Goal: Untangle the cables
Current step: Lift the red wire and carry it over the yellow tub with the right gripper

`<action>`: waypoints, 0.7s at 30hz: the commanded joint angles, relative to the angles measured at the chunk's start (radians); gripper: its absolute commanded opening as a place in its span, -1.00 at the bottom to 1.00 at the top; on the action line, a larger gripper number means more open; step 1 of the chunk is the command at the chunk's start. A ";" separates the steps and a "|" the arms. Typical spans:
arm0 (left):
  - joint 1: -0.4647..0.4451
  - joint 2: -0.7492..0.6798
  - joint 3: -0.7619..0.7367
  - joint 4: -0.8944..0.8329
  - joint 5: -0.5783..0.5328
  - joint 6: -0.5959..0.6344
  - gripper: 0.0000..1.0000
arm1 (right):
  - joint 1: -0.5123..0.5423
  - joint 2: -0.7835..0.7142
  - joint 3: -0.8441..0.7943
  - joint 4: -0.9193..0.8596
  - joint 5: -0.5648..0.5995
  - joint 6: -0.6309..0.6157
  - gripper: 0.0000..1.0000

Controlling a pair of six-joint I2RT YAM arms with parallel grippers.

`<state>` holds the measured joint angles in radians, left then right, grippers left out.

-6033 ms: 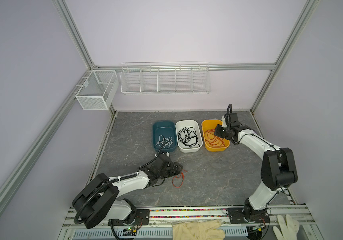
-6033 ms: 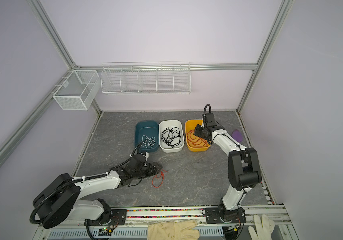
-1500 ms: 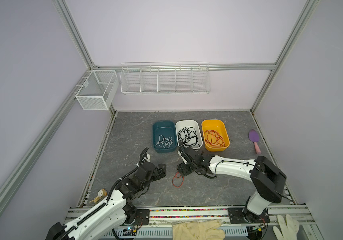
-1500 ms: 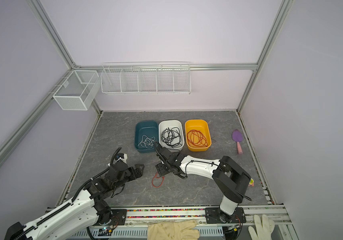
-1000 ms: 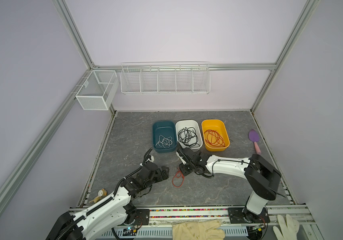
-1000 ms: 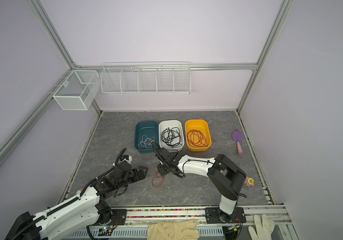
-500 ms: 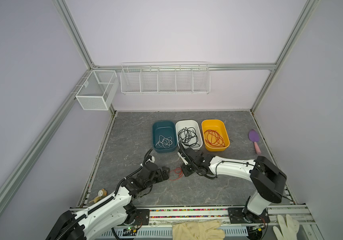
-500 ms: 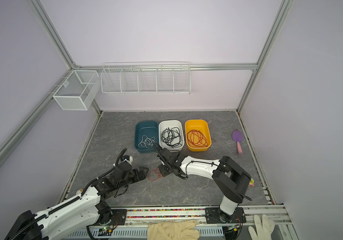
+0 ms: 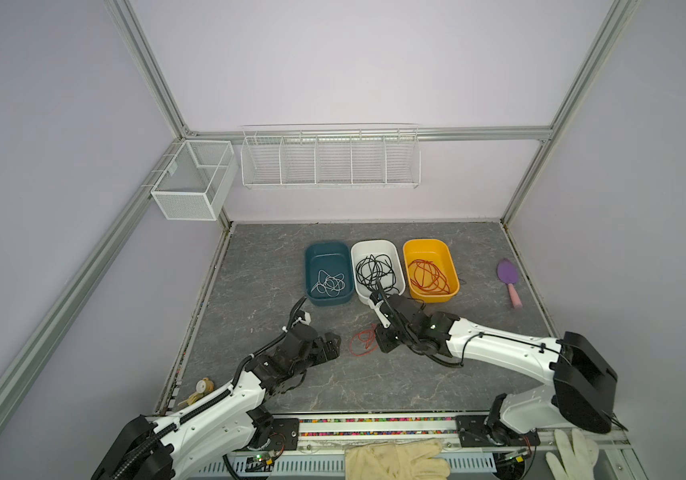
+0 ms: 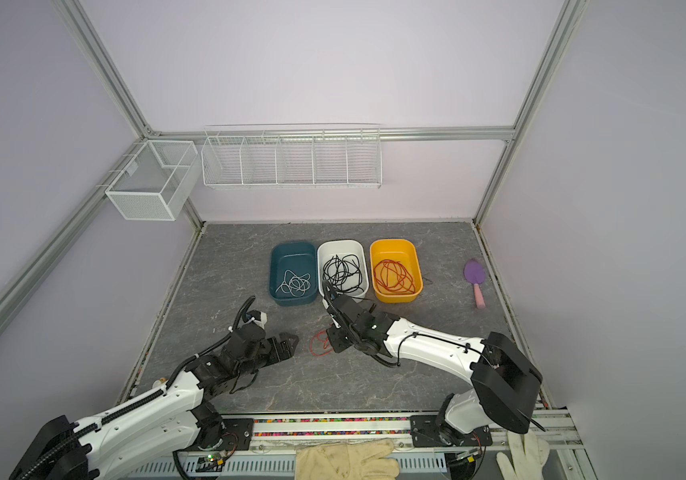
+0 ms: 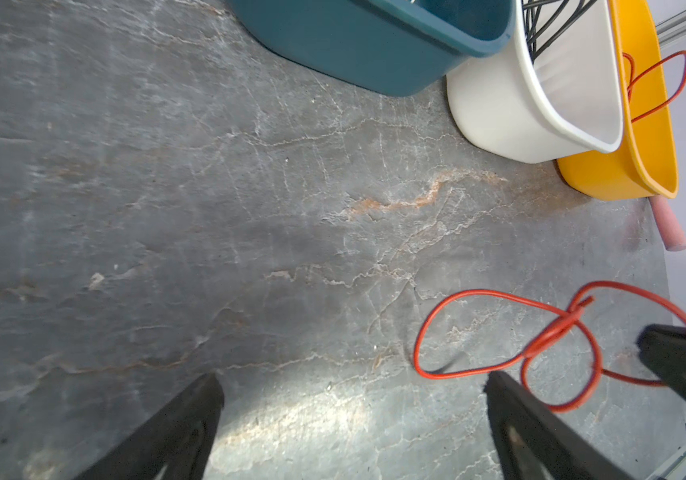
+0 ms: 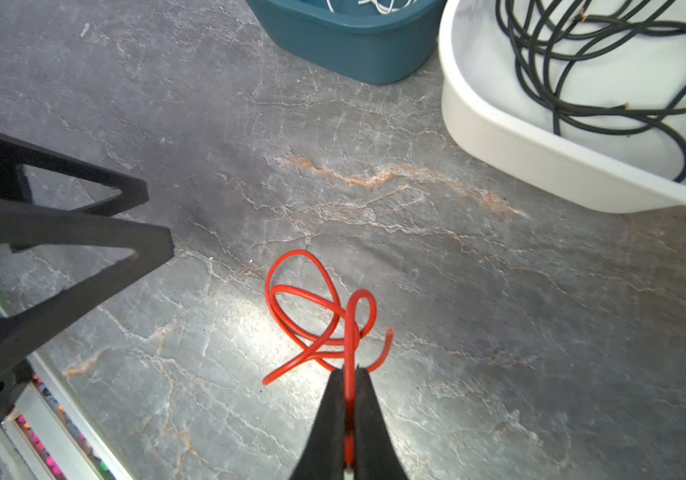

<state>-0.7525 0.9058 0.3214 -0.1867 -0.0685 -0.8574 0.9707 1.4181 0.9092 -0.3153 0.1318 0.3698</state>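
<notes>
"Where does everything sit, going by the middle bin (image 9: 373, 242)?"

"The left bin (image 9: 326, 245) and right bin (image 9: 426, 242) stand just beside it, all three holding cables (image 9: 375, 272). A handled tool (image 9: 508, 278) lies well right, on the table (image 9: 270, 270)."

"In front?"

"A loose cable (image 9: 361, 343), between the left gripper (image 9: 335, 345) and right gripper (image 9: 377, 338)."

Three bins (image 9: 328, 300), two wire baskets (image 9: 330, 166), two gloves (image 9: 395, 459), one purple scoop (image 9: 507, 272), one loose red cable (image 12: 348, 353)
</notes>
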 commanded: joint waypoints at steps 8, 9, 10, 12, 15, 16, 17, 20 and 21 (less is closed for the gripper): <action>0.006 0.036 0.001 0.044 0.021 -0.016 0.96 | -0.004 -0.187 -0.055 -0.104 0.082 0.017 -0.87; 0.006 0.037 0.001 0.044 0.021 -0.016 0.96 | -0.008 -0.206 -0.056 -0.114 0.092 0.019 -0.87; 0.007 0.036 0.001 0.046 0.022 -0.017 0.96 | -0.011 -0.224 -0.058 -0.125 0.099 0.020 -0.87; 0.005 0.038 0.002 0.047 0.022 -0.018 0.96 | -0.020 -0.261 -0.058 -0.144 0.111 0.018 -0.87; 0.006 0.037 0.002 0.051 0.024 -0.018 0.96 | -0.037 -0.317 -0.057 -0.173 0.120 0.020 -0.87; 0.006 0.038 0.002 0.052 0.024 -0.020 0.96 | -0.044 -0.335 -0.056 -0.184 0.122 0.021 -0.87; 0.007 0.038 0.002 0.053 0.024 -0.020 0.96 | -0.051 -0.352 -0.056 -0.192 0.124 0.021 -0.87; 0.007 0.044 0.002 0.059 0.026 -0.021 0.95 | -0.077 -0.403 -0.055 -0.219 0.121 0.024 -0.87; 0.006 0.048 0.002 0.062 0.028 -0.021 0.95 | -0.087 -0.417 -0.051 -0.230 0.119 0.023 -0.87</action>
<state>-0.7525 0.9459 0.3214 -0.1501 -0.0471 -0.8608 0.9016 1.0351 0.8631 -0.4976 0.2379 0.3817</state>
